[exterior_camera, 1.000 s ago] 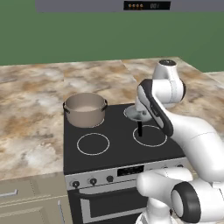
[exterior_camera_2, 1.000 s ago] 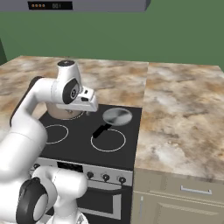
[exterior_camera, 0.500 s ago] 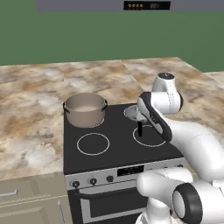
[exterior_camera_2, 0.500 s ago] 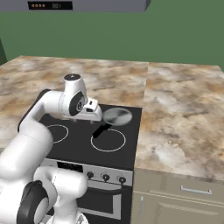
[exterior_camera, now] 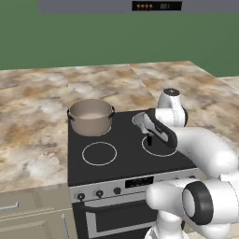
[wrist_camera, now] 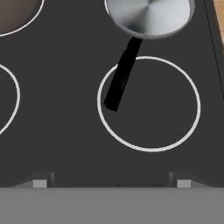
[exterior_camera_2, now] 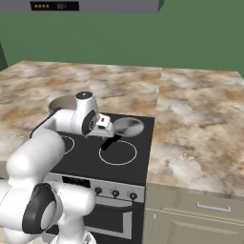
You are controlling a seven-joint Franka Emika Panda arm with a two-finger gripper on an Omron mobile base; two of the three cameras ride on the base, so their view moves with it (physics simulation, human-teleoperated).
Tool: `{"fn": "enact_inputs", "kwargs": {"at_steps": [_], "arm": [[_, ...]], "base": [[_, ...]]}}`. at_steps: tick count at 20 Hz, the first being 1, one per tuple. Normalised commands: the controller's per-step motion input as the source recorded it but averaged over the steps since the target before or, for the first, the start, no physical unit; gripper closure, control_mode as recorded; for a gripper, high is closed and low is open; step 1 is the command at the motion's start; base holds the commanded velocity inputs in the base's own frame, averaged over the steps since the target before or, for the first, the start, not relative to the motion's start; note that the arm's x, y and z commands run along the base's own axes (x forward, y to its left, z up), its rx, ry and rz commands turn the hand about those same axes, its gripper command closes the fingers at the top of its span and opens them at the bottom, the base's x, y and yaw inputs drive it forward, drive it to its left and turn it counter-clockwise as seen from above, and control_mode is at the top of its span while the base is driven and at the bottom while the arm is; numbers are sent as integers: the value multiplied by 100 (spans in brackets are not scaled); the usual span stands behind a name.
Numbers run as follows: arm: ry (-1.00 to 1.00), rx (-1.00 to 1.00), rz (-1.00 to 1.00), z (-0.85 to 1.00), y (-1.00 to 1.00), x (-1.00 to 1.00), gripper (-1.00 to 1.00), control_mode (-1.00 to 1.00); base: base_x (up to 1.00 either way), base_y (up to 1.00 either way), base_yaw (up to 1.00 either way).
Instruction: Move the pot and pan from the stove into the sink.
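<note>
We take the stove as our landmark. In the left base view the pot stands on the stove's back left burner, upright, its beige inside showing and a dark handle at each side. The arm hides most of the pan there; we catch just a sliver of silver rim at the back right of the cooktop.

The right base view gives what that one hides: the pan lies open to us on the stove's back right burner, its black handle running forward and leftward over the front right ring. Here the pot is half covered by the white arm instead, only its rim showing behind it.

The hand view looks straight down on the cooktop. The pan sits at the top edge (its far rim cut off), and the handle slants down from it, its end lying just inside the white line of the ring below. A brown curve at the top left corner is the pot.

The fingers stand wide apart at the bottom of that view, with nothing between them, above the front of the ring and clear of the handle. The marbled bench flanks the stove on both sides.
</note>
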Motion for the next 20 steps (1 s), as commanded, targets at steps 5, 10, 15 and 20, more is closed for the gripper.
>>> {"fn": "enact_inputs", "kwargs": {"at_steps": [5, 10, 15, 20], "arm": [[0, -1, -2, -18, 0, 20, -100, -100], [0, 0, 0, -1, 0, 6, -100, -100], [0, 0, -15, -7, -1, 20, -100, -100], [-2, 0, -15, -8, -2, 4, -100, -100]], "base": [[0, 0, 0], [0, 0, 0], [0, 0, 0], [0, 0, 0]]}}
